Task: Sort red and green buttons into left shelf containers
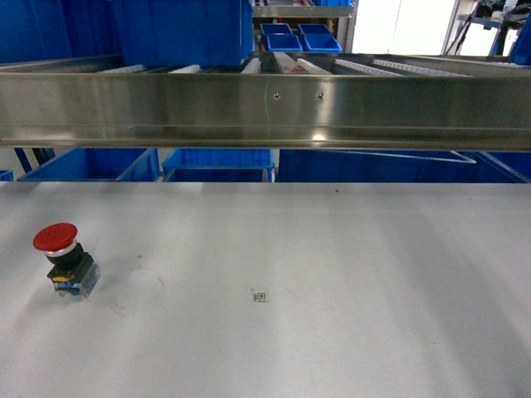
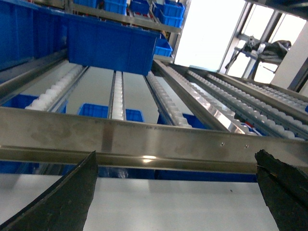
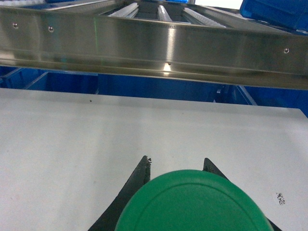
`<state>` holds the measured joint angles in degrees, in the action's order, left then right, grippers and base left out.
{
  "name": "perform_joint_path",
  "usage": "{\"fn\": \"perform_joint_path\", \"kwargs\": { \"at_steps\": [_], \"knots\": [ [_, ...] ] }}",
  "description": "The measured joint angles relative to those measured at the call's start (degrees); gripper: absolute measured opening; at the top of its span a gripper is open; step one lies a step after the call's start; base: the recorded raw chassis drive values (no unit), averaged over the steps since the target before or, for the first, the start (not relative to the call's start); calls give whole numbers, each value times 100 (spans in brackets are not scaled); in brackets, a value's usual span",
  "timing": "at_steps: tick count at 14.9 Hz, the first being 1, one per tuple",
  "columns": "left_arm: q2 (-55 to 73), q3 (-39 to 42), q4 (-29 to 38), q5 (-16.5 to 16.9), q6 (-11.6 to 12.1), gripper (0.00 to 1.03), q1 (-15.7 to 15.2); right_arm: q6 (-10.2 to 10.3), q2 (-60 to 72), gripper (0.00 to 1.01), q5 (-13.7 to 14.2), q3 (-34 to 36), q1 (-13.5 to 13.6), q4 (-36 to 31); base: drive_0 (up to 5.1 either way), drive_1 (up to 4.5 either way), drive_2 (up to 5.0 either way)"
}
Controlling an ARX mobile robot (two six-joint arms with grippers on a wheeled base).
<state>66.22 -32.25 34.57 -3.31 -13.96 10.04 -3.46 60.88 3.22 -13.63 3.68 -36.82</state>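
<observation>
The red button (image 1: 65, 259), with a wide red mushroom cap and a clear blue-yellow base, stands on the white table (image 1: 348, 265) at the left. The green button (image 3: 192, 204) fills the bottom of the right wrist view, and my right gripper (image 3: 176, 161) is shut on it, with a dark fingertip showing on each side of the cap. My left gripper (image 2: 176, 154) is open above the table with nothing between its fingers. A large blue container (image 1: 182, 33) sits on the roller shelf at upper left; this container (image 2: 110, 45) also shows in the left wrist view. Neither gripper appears in the head view.
A wide steel rail (image 1: 265, 108) runs across the front of the roller shelf, above the table's far edge. More blue bins (image 1: 217, 162) sit below it, behind the table. Small blue bins (image 1: 299, 37) stand farther back. A small printed marker (image 1: 260, 296) lies mid-table.
</observation>
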Motion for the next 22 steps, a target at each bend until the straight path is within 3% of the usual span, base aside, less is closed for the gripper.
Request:
{"fn": "perform_joint_path", "kwargs": {
  "at_steps": [4, 5, 8, 11, 14, 16, 19, 22],
  "knots": [
    [754, -162, 262, 131, -52, 98, -214, 0, -24, 26, 0, -2, 0, 0, 0, 0, 0],
    [1231, -160, 726, -66, 66, 98, -262, 0, -24, 26, 2, -2, 0, 2, 0, 0, 0],
    [2011, -68, 1366, 63, 345, 98, -566, 0, -24, 26, 2, -2, 0, 0, 0, 0, 0],
    [2544, 205, 1685, 358, 643, 98, -935, 0, -24, 26, 4, 0, 0, 0, 0, 0, 0],
    [3084, 450, 2184, 800, 1088, 98, -1416, 0, -24, 26, 4, 0, 0, 0, 0, 0, 0],
    [3436, 584, 2684, 1134, 1414, 98, -1491, 0, -24, 26, 2, -2, 0, 0, 0, 0, 0],
    [3626, 621, 2983, 1349, 1447, 98, -1390, 0, -24, 26, 4, -2, 0, 2, 0, 0, 0],
    [4092, 741, 3169, 1690, 1458, 98, -1821, 0, -24, 26, 4, -2, 0, 2, 0, 0, 0]
  ]
}}
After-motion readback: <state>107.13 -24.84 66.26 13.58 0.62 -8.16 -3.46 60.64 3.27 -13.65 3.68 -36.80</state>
